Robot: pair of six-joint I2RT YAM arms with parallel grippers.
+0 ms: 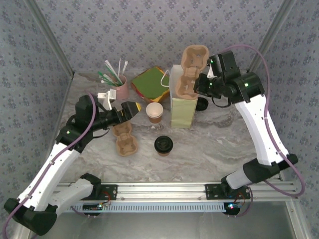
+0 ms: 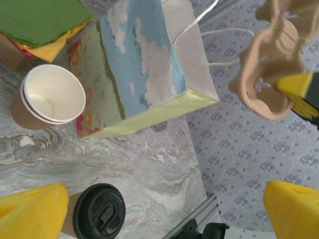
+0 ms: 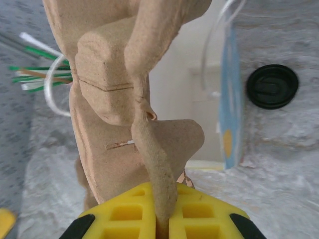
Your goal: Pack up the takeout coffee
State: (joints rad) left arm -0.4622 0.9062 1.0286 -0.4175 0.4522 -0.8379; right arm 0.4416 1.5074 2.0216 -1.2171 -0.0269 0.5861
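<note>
Coffee (image 1: 163, 145) on table (image 1: 219, 144), untouched; L fingers (image 2: 31, 211) wide open; R fingers (image 3: 124, 215) pinching carrier (image 3: 119, 99) over bag (image 1: 183, 113).

I am working in a staged robot test booth: flowered wallpaper panels (image 1: 149, 30) close it in at nine, twelve and three o'clock between bare aluminium posts (image 1: 50, 37), and the marble-look tabletop (image 1: 209, 149) ends at a slotted aluminium rail (image 1: 159, 191) at six o'clock.

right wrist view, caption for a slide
Right tool pinching a cardboard cup carrier above the open paper bag.
</note>
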